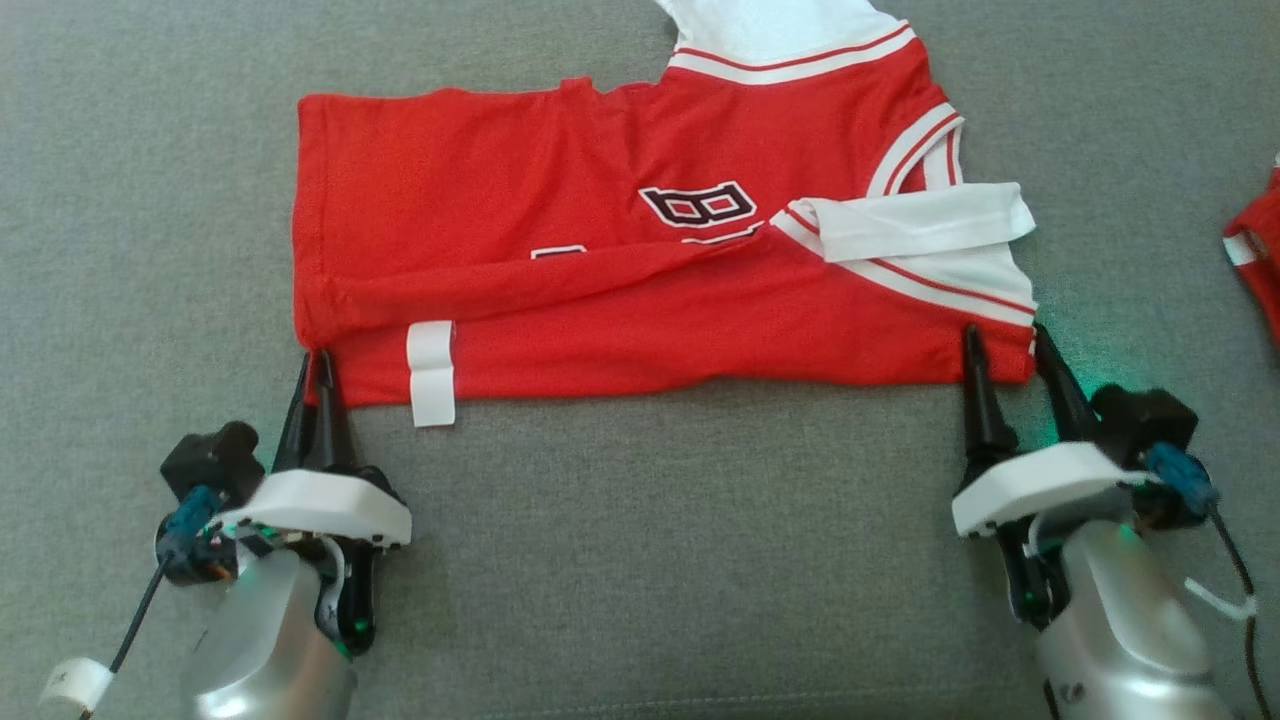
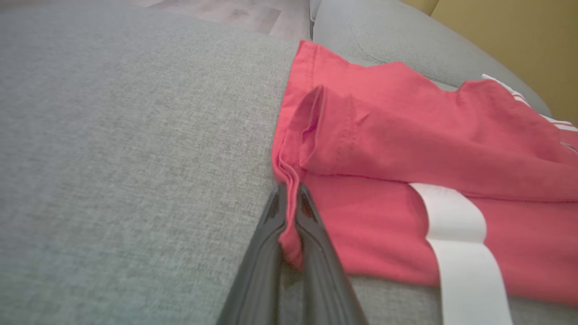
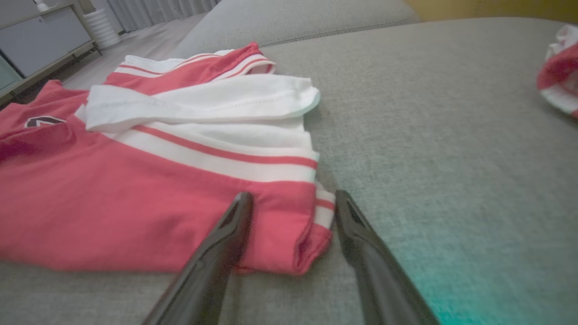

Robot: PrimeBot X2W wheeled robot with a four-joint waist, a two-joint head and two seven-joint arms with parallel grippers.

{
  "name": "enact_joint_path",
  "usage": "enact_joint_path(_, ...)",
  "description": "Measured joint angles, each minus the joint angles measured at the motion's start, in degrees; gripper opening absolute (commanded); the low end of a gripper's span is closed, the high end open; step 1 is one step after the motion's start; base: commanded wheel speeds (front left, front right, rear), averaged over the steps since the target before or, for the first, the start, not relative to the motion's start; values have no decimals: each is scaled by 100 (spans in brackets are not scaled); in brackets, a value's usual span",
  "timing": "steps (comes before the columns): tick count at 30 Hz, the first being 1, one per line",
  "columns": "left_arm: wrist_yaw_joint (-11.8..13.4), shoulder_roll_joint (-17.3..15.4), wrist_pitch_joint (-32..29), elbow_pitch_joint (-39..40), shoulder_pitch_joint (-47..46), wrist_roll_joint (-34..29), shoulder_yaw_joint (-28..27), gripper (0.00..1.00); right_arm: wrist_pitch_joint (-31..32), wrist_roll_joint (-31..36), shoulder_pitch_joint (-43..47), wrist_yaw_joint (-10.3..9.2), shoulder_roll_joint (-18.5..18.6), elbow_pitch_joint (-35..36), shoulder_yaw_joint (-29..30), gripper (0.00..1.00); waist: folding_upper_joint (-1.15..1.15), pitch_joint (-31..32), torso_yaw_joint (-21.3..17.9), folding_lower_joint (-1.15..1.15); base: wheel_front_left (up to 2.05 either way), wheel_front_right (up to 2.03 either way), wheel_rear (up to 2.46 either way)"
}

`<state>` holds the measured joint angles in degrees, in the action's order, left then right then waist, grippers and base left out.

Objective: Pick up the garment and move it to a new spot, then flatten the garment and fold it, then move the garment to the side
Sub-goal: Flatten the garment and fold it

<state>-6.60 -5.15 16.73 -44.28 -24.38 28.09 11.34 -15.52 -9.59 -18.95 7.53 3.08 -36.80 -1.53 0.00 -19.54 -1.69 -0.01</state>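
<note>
The garment [image 1: 620,260] is a red jersey with white sleeves and striped trim, lying partly folded lengthwise on a grey cushion. My left gripper [image 1: 316,362] is shut on the garment's near left corner; in the left wrist view the red hem [image 2: 289,189] is pinched between the fingers [image 2: 311,234] of the left gripper [image 2: 290,194]. My right gripper [image 1: 1005,345] stands open at the near right corner. In the right wrist view the fingers of the right gripper [image 3: 293,201] straddle the folded red edge [image 3: 289,234] of the garment [image 3: 135,189], one on top and one beside it.
A long white label [image 1: 431,372] hangs over the near edge, also seen as a white label [image 2: 460,243] in the left wrist view. A second red-and-white cloth [image 1: 1258,250] lies at the far right, the same cloth [image 3: 557,74] showing in the right wrist view. Grey cushion [image 1: 640,560] surrounds everything.
</note>
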Motion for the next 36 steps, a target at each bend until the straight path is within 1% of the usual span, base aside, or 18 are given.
enact_joint_path(1, 0, -18, 0, 1, -12, 82, 67, 0, -11, -15, -79, 0, 20, -93, -26, 0, 0, -1, 12, 0, 0, 0, 0)
enact_joint_path(6, 1, -90, -26, 125, 1, 364, 270, 0, -8, -253, -216, 0, 9, -226, -80, 0, 0, 53, 54, 2, 0, 0, 0)
enact_joint_path(10, -23, -34, -162, 486, 119, 403, 304, 0, 51, -504, -195, 0, -11, -153, -3, 0, -1, 184, 83, 3, 0, 0, 0)
enact_joint_path(15, -98, 24, -187, 942, 227, 309, 13, 0, 74, -765, -319, 0, -14, 10, 174, 0, -1, 456, 111, 3, 0, 0, 0)
enact_joint_path(18, -98, 13, -187, 1062, 246, 177, -215, 0, 74, -924, -477, 0, -3, 5, 164, 0, -1, 684, 124, 2, 0, 0, 0)
enact_joint_path(20, -98, 16, -187, 1077, 319, 121, -265, 0, 74, -1082, -497, 0, 49, -62, 112, 0, -1, 858, 130, 1, 0, 0, 0)
enact_joint_path(23, -98, 36, -187, 1009, 693, 101, -375, 0, 74, -1313, -343, 0, 174, -215, -70, 0, 0, 1122, 130, 1, 0, 0, 0)
enact_joint_path(27, -99, 113, -202, 734, 1397, 103, -386, 0, 75, -1495, 240, 0, 282, -382, -338, 0, 0, 1355, 121, -1, 0, 0, 0)
enact_joint_path(28, -99, 143, -202, 689, 1529, 102, -381, 0, 75, -1528, 379, 0, 293, -432, -372, 30, 0, 1369, 118, -1, 0, 0, 0)
enact_joint_path(29, -98, 174, -202, 653, 1624, 103, -387, 0, 76, -1551, 504, 0, 294, -465, -381, 30, 0, 1357, 118, -1, 0, 0, 0)
enact_joint_path(30, -98, 193, -202, 617, 1668, 99, -394, 46, 76, -1552, 593, 0, 307, -479, -404, 100, 0, 1336, 125, 0, 0, 0, 0)
enact_joint_path(31, -98, 198, -202, 577, 1640, 0, -426, 100, 76, -1503, 657, 0, 338, -443, -393, 100, 0, 1279, 139, 1, 0, 0, 0)
enact_joint_path(36, -98, 121, -202, 658, 1301, -309, -400, 100, 76, -1220, 496, 0, 379, -92, -270, 100, 0, 1100, 164, 1, 0, 0, 0)
